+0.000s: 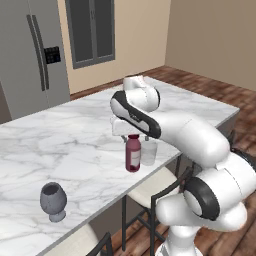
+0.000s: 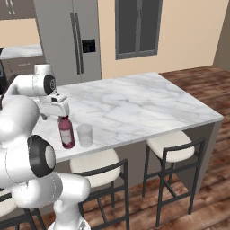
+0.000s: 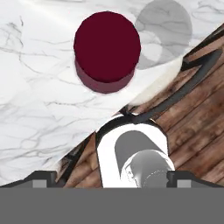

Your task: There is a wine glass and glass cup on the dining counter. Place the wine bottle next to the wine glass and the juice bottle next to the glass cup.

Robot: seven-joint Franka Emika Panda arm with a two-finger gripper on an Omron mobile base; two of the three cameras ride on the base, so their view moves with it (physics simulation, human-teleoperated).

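- Hovering my gripper (image 1: 131,131) right above the juice bottle (image 1: 133,153), which is standing upright on the dining counter (image 1: 75,145) close to its near edge, just beside the glass cup (image 1: 149,152).
- I am looking straight down on the bottle's dark red cap (image 3: 107,46) in the hand view, with the tumbler showing as a pale disc next to it; the two finger tips are sitting wide at the bottom corners, so I am reading the fingers as released and holding nothing.
- I am judging the main risk as a knock: the hand is hanging so close over the cap that a sideways move could tip the bottle into the cup or off the near edge, onto the stool (image 2: 167,146) below.
- I am also worrying about the cup, since it is light and near the edge, and a nudged bottle could push it over.
- The wine glass (image 1: 53,201) is standing well apart along the same edge, with no bottle beside it, so I am judging that half of the job as not yet done.
- I am seeing nothing inside the cup or the goblet; the bottle is capped, and I cannot tell its fill.
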